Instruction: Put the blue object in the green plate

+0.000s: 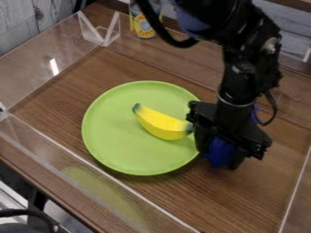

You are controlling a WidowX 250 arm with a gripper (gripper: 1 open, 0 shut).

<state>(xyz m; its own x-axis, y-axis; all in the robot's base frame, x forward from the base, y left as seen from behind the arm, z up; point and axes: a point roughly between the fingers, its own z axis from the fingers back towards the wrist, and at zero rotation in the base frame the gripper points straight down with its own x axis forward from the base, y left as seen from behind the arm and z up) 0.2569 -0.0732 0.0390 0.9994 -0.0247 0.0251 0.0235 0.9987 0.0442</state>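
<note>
A dark wood-grain tabletop (145,64) fills most of the view, its boards running diagonally. Clear plastic walls (36,45) fence it in along the left and near edges, catching pale reflections. At the far edge stands a small clear plastic stand (102,27) folded like a tent, and beside it a yellow container (144,23), partly hidden. The light is even and soft.

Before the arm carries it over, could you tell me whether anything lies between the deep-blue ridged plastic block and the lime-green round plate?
Nothing stands between them: the blue block, under the black gripper, sits just off the green plate's right rim. A yellow banana already lies on the plate's middle, leaving bare plate around it.
</note>
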